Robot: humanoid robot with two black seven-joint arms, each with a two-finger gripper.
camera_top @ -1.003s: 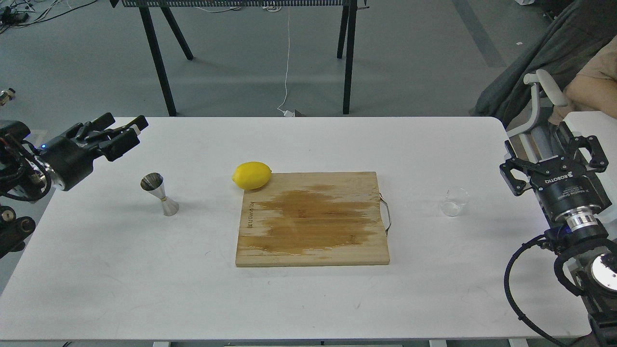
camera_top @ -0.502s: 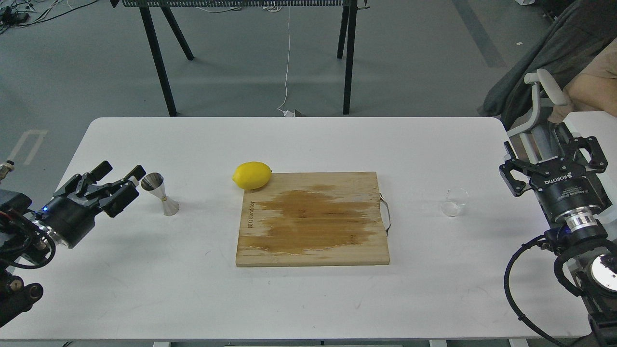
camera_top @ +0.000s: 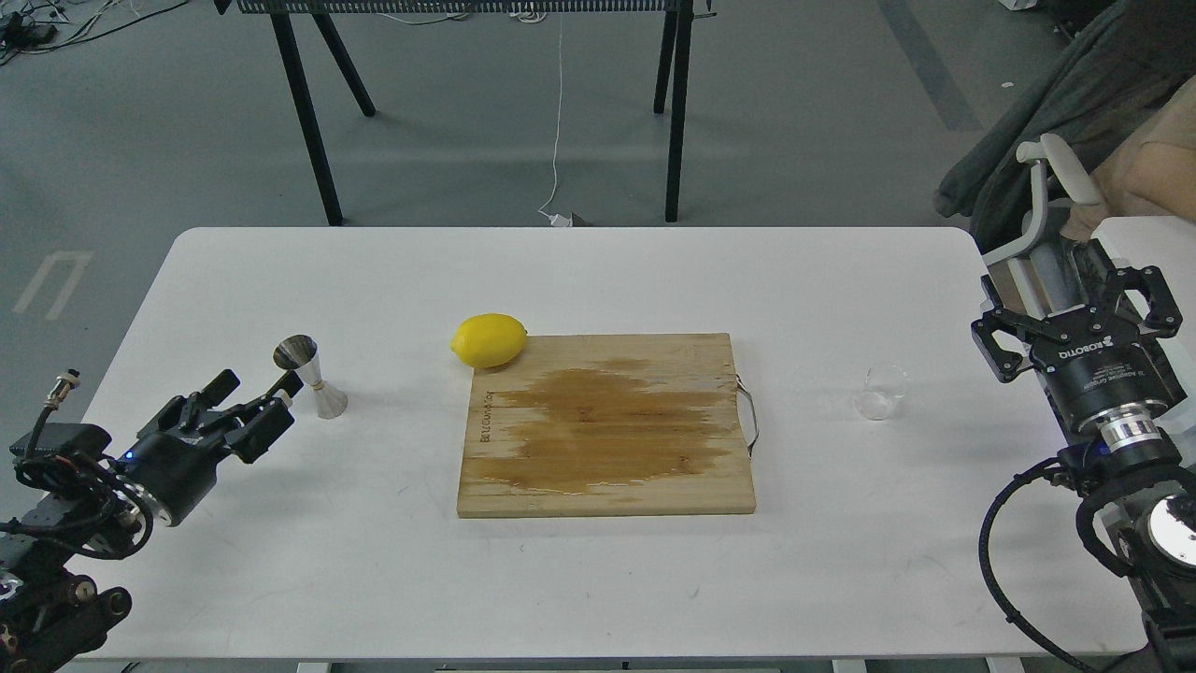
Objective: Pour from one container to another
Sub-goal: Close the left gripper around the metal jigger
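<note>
The steel hourglass jigger (camera_top: pixel 310 376) stands upright on the white table (camera_top: pixel 598 271), left of the lemon. My left gripper (camera_top: pixel 257 391) sits low just left of and nearer than the jigger, its fingers open and pointing at it, apart from it. The small clear glass cup (camera_top: pixel 881 392) stands upright on the table right of the cutting board; whether it holds liquid I cannot tell. My right gripper (camera_top: pixel 1070 301) hovers at the table's right edge, open, with nothing between its fingers, a little right of the cup.
A wooden cutting board (camera_top: pixel 605 425) with a wet dark stain and a metal handle lies mid-table. A yellow lemon (camera_top: pixel 488 339) rests at its far left corner. A chair and a seated person (camera_top: pixel 1149 150) are beyond the right edge.
My left gripper has dropped from high at the far left down toward the table, ending beside the jigger. The right arm has barely moved.
</note>
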